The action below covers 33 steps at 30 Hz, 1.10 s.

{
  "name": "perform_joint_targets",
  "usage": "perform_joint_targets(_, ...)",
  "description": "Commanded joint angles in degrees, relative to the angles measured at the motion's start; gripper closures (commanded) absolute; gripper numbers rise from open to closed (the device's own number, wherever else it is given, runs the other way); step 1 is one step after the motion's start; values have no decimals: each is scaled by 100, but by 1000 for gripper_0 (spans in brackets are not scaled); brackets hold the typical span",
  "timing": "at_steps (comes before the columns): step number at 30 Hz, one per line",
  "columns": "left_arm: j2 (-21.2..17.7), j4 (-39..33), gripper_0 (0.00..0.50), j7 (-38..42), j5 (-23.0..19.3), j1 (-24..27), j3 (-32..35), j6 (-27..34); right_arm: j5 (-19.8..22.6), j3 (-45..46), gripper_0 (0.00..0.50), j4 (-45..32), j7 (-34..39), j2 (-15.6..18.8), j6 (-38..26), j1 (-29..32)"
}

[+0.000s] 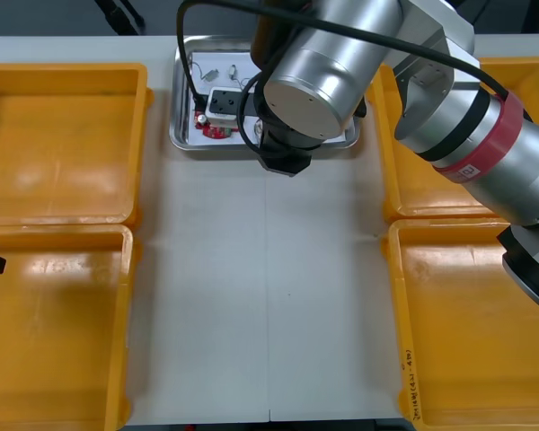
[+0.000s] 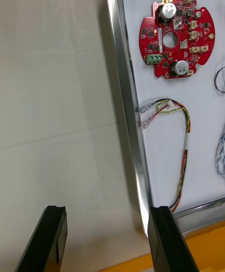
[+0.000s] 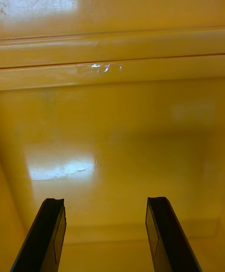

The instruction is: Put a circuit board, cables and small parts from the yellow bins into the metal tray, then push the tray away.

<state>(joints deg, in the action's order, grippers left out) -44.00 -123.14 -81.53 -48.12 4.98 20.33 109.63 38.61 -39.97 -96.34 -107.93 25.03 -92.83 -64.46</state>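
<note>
right tool (image 2: 108, 211), wide at the metal tray (image 2: 123, 94) rim, may slip over it; left tool (image 3: 105, 201) wide over yellow bin (image 3: 112, 112).

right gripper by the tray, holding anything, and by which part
Nothing is held. The right gripper stands open by the metal tray; the left gripper hangs open over a yellow bin.

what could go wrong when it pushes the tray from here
The right gripper is open, one finger by the rim of the metal tray near a corner, the other over bare table; pushing there may spin the tray.
The red and yellow cable lies close to that finger and could snag if it rides over the rim.
The tray sits near the table's far edge; overshoot might tip it.
The left gripper hangs open over a yellow bin.
</note>
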Motion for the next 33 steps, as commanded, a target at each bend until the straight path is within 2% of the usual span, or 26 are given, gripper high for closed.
perform_joint_targets(1, 58, -158, 0, -531, 48, -112, 173, 37, 244, 473, 0, -710, 466, 222, -209, 382)
perform_joint_targets(11, 58, -158, 0, -531, 48, -112, 173, 37, 622, 693, 0, -1914, 2303, 670, -921, 1120)
perform_joint_targets(19, 58, -158, 0, -531, 48, -112, 173, 37, 578, 1202, 0, -3057, 3630, 1092, -1717, 1964)
perform_joint_targets(22, 58, -158, 0, -531, 48, -112, 173, 37, 569, 1369, 0, -3250, 3823, 1162, -1717, 2166)
perform_joint_targets(30, 58, -158, 0, -531, 48, -112, 173, 37, 552, 2116, 0, -4059, 4632, 1707, -1717, 3317)
perform_joint_targets(33, 58, -158, 0, -531, 48, -112, 173, 37, 543, 2363, 0, -4235, 4851, 1804, -1717, 3643)
